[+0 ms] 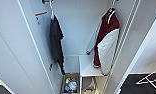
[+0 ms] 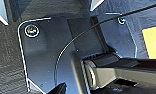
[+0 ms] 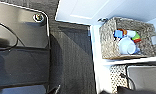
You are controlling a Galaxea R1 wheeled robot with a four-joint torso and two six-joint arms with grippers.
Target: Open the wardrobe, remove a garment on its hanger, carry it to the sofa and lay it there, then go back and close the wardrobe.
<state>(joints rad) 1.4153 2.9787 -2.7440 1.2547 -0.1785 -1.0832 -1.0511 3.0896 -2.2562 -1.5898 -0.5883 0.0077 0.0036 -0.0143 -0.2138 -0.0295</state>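
I am looking into the wardrobe (image 1: 76, 27) and seeing one label (image 1: 41, 16) stuck on its inner left side wall, a white sheet with an orange band across its top. I am making out faint grey marks under that band, but I am not managing to read any word or number on it. I am also seeing a large white panel on the maroon garment (image 1: 107, 40), yet nothing on the jacket is reading as text to me.
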